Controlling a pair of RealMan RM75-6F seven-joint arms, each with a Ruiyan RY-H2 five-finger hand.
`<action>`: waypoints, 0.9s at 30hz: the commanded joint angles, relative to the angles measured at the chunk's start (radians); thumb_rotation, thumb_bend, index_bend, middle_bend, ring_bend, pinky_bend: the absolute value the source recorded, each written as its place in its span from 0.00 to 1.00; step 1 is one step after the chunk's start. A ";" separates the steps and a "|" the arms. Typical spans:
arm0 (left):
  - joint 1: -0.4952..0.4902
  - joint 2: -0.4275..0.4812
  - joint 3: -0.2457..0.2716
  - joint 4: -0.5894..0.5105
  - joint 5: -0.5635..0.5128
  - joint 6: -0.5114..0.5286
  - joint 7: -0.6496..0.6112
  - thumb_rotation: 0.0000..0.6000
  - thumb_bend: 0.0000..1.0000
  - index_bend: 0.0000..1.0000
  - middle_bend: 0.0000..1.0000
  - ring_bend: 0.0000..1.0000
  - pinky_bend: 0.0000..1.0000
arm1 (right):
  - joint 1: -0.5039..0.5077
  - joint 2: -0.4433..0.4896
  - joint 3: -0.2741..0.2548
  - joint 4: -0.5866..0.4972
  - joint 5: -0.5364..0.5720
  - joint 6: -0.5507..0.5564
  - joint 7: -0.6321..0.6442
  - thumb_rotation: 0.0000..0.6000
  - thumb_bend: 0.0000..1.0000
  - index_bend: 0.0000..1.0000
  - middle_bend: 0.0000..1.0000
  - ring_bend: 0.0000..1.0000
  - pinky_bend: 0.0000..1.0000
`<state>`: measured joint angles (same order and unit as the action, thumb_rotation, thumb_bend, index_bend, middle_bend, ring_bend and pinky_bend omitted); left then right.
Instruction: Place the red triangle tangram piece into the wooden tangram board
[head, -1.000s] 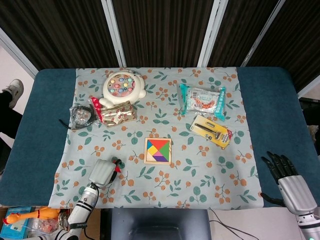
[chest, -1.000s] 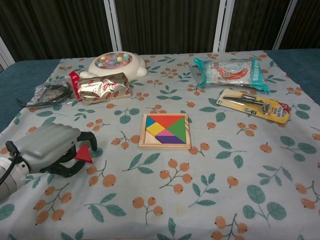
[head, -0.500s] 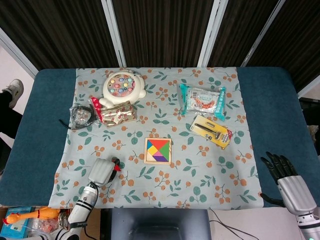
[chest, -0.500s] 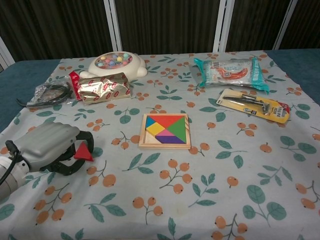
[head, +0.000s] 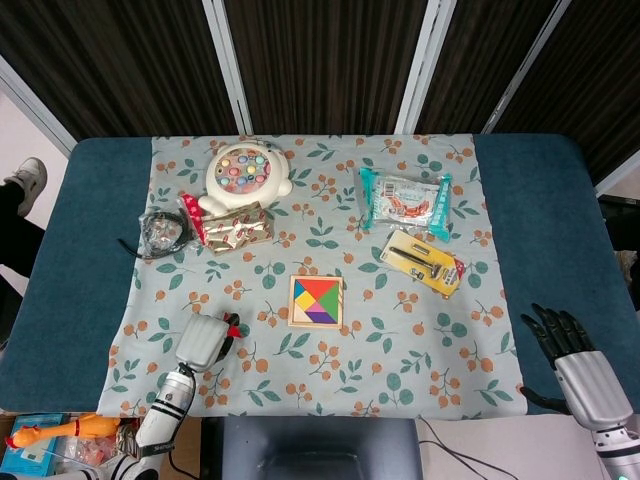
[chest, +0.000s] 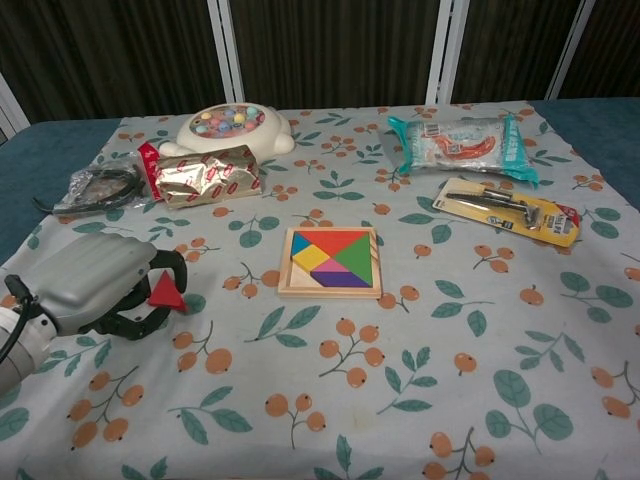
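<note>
The left hand (chest: 100, 292) has come up a little off the cloth over the last second, with the red triangle (chest: 166, 292) still pinched at its fingertips; so the piece looks picked up rather than merely touched, and the carry toward the board (chest: 331, 262) seems to be the step in hand; the triangle is still well to the left of the board, near the front left of the table (head: 90, 200).

The right hand (head: 572, 352) rests at the table's front right corner, fingers spread, holding nothing.

The wooden board already holds coloured pieces: orange, green, yellow, blue, purple and a pink one; from the chest view I cannot pick out an empty slot for the triangle.
</note>
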<state>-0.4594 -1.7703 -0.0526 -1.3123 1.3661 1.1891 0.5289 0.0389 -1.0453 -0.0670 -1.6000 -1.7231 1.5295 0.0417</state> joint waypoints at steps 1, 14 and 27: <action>-0.001 -0.001 -0.005 -0.009 0.007 0.008 -0.004 1.00 0.42 0.72 1.00 1.00 1.00 | 0.001 0.000 0.000 0.000 0.000 -0.001 -0.001 1.00 0.15 0.00 0.00 0.00 0.00; -0.079 -0.034 -0.113 -0.163 -0.109 -0.051 0.152 1.00 0.41 0.70 1.00 1.00 1.00 | 0.001 0.005 -0.004 0.001 -0.005 -0.001 0.006 1.00 0.15 0.00 0.00 0.00 0.00; -0.185 -0.149 -0.187 -0.132 -0.239 -0.063 0.331 1.00 0.41 0.69 1.00 1.00 1.00 | -0.004 0.014 -0.010 0.011 -0.019 0.017 0.039 1.00 0.15 0.00 0.00 0.00 0.00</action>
<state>-0.6371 -1.9119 -0.2343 -1.4504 1.1342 1.1268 0.8549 0.0349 -1.0317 -0.0762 -1.5902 -1.7410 1.5454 0.0791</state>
